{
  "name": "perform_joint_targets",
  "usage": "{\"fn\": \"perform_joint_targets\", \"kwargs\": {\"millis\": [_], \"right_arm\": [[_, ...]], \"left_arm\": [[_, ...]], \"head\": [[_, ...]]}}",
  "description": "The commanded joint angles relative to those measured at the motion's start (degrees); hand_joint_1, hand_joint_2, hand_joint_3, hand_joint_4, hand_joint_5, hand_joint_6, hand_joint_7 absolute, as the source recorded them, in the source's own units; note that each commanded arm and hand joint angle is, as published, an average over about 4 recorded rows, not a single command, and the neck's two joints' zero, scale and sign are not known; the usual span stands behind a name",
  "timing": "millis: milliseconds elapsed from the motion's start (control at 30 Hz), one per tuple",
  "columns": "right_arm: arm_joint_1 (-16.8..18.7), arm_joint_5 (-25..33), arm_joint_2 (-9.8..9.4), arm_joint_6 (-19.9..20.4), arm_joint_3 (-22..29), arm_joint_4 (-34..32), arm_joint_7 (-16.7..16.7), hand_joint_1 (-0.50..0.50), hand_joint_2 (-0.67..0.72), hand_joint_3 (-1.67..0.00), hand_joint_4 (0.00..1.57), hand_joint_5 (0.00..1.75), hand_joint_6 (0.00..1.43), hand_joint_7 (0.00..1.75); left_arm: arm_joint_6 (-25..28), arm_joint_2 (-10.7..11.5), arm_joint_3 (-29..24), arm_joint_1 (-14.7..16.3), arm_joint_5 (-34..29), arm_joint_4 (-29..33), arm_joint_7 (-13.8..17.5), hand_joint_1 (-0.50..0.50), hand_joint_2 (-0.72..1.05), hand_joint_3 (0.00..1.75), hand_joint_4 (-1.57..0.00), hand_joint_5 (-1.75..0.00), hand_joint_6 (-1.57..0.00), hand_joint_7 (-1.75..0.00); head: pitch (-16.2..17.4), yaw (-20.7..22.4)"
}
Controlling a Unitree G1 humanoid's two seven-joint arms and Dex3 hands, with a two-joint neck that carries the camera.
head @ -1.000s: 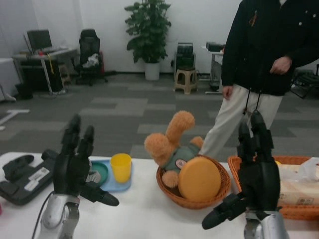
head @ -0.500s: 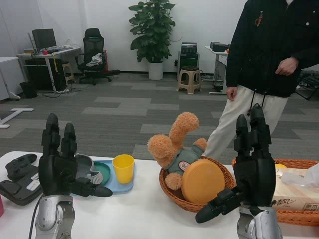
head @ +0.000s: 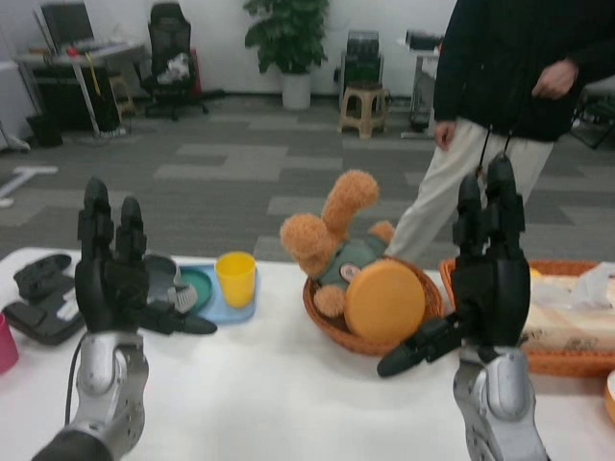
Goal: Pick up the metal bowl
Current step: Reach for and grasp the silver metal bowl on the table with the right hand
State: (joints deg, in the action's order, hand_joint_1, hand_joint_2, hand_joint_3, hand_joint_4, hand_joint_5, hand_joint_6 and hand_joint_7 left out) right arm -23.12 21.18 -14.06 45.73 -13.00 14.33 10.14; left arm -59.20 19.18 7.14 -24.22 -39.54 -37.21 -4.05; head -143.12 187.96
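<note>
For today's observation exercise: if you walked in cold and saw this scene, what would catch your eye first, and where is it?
Two black robot hands stand raised with fingers spread, the left hand at the picture's left and the right hand at its right. Between them, an orange plush toy lies in a wicker basket with a round orange disc. A yellow cup stands left of the basket, and a person stands behind the table.

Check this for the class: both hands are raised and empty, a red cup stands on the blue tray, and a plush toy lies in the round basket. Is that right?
Not quite. The head view shows the cup on the blue tray is yellow, not red. The rest holds: the left hand and right hand are raised and empty, and the plush toy lies in the round basket.
</note>
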Motion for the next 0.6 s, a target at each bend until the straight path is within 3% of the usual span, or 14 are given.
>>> {"fn": "perform_joint_targets", "kwargs": {"millis": [33,133,233,333,433,600], "right_arm": [[0.44,0.26,-1.63,-3.02,0.30,-1.76,-1.83,-0.46,0.66,0.00,0.00,0.00,0.00,0.00],[0.79,0.44,-2.81,-8.27,1.38,-3.78,-5.74,-0.46,0.66,0.00,0.00,0.00,0.00,0.00],[1.27,0.31,-3.69,-16.71,3.68,-7.41,-12.38,-0.46,0.66,0.00,0.00,0.00,0.00,0.00],[1.96,-0.11,-4.97,-23.67,4.93,-11.10,-16.93,-0.45,0.61,0.00,0.00,0.00,0.00,0.00],[2.90,-0.75,-7.03,-28.99,4.87,-14.46,-19.67,-0.42,0.58,0.00,0.00,0.00,0.00,0.00],[4.13,-2.42,-9.98,-34.55,4.47,-19.03,-22.27,-0.42,0.50,0.00,0.00,0.00,0.00,0.00]], "left_arm": [[0.23,1.04,-0.90,1.19,0.03,0.43,0.45,-0.50,-0.41,0.09,-0.19,0.00,0.00,0.00],[1.37,2.01,-1.25,1.79,0.08,0.65,1.74,-0.50,-0.44,0.09,-0.19,0.00,0.00,0.00],[4.89,3.17,-2.66,3.13,0.06,1.93,5.74,-0.50,-0.46,0.09,-0.20,0.00,0.00,0.00],[8.71,3.70,-4.86,4.45,0.01,3.25,10.23,-0.50,-0.46,0.09,-0.22,0.00,0.00,0.00],[11.22,4.29,-6.57,5.46,0.03,4.04,12.80,-0.50,-0.46,0.09,-0.21,0.00,0.00,0.00],[13.15,4.84,-7.54,6.51,0.01,4.34,14.29,-0.50,-0.46,0.09,-0.19,0.00,0.00,0.00]], "head": [[4.46,-0.55],[8.97,-0.56],[11.13,-0.03],[12.17,0.30],[12.88,0.34],[14.19,0.23]]}}
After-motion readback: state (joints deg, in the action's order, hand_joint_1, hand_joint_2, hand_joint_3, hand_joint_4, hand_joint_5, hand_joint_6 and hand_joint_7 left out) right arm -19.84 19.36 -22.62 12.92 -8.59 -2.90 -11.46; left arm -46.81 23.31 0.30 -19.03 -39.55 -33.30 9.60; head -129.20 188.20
